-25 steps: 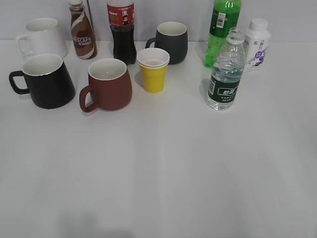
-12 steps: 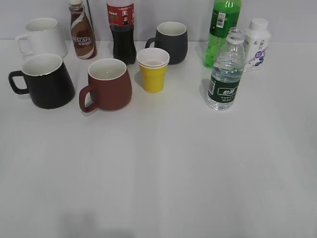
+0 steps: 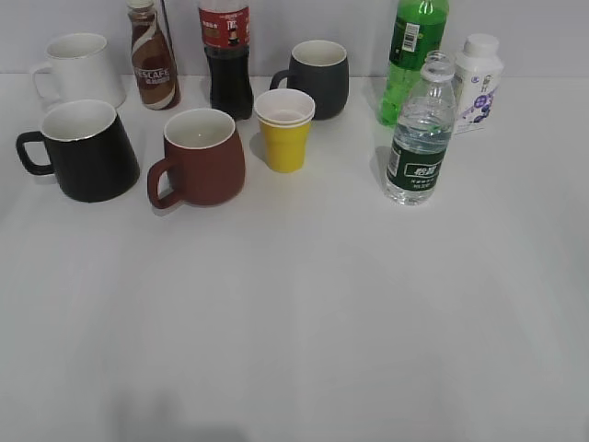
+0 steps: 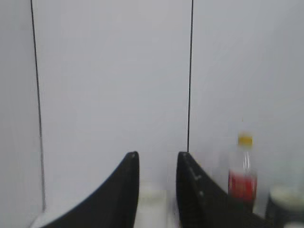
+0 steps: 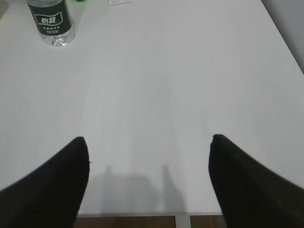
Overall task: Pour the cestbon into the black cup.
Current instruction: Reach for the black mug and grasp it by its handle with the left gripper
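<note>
The cestbon (image 3: 420, 138), a clear bottle with a dark green label and no cap, stands upright at the right of the table. It also shows at the top left of the right wrist view (image 5: 50, 21). The black cup (image 3: 87, 149), glossy with a white inside, stands at the far left with its handle pointing left. Neither gripper shows in the exterior view. My right gripper (image 5: 149, 145) is open wide and empty above the table's near edge, well short of the cestbon. My left gripper (image 4: 156, 159) is open a little, empty, and faces the back wall.
A brown-red mug (image 3: 201, 157), a yellow paper cup (image 3: 284, 129), a dark grey mug (image 3: 317, 78), a white mug (image 3: 78, 69), a Nescafe bottle (image 3: 153, 60), a cola bottle (image 3: 226, 55), a green soda bottle (image 3: 412, 55) and a white milk bottle (image 3: 477, 83) stand along the back.
</note>
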